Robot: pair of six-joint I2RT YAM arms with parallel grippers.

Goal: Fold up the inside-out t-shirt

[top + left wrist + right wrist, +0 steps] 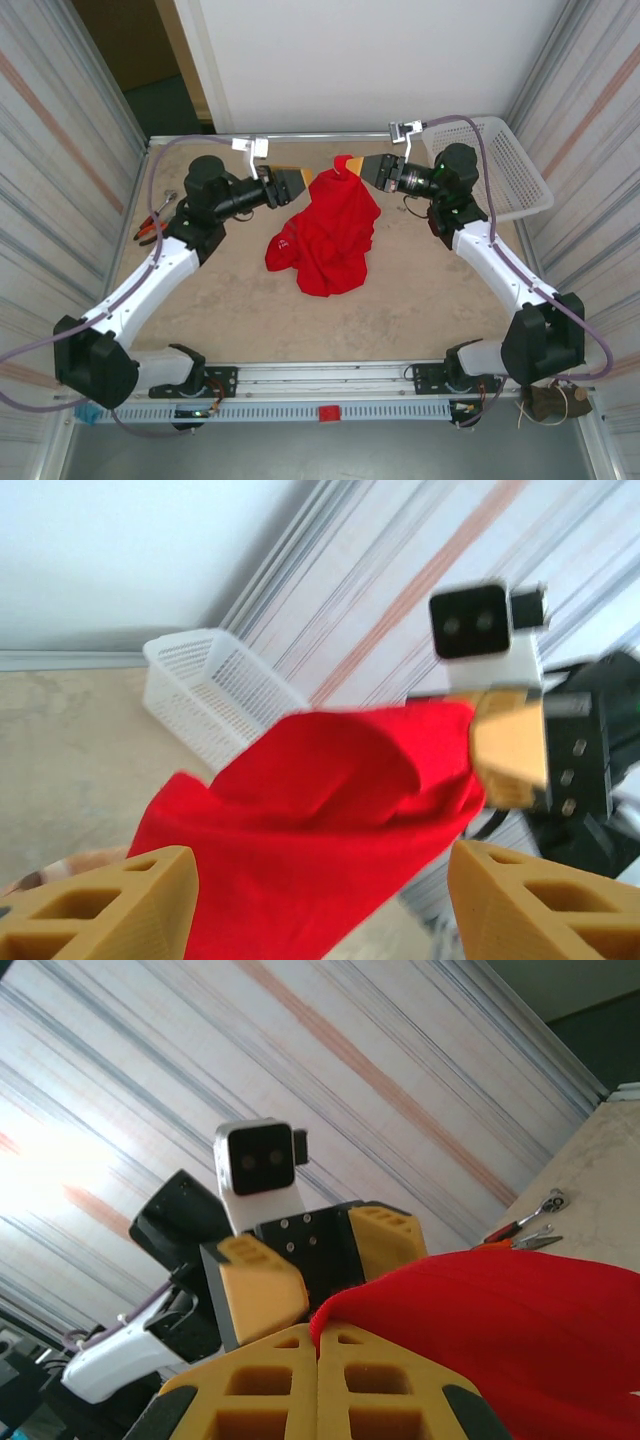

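Right gripper [364,168] clenched on the t-shirt [325,240], holding one peak up | left gripper [303,183] released, jaws wide beside it | risk: lone thin pinch slips, t-shirt collapses bunched.

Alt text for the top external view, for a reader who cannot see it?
A crumpled red t-shirt hangs from the shut right gripper, which pinches its top edge above a tan table, the rest heaped below. The left gripper, jaws open, sits just beside the lifted cloth. A white mesh basket stands at the table's far right corner.
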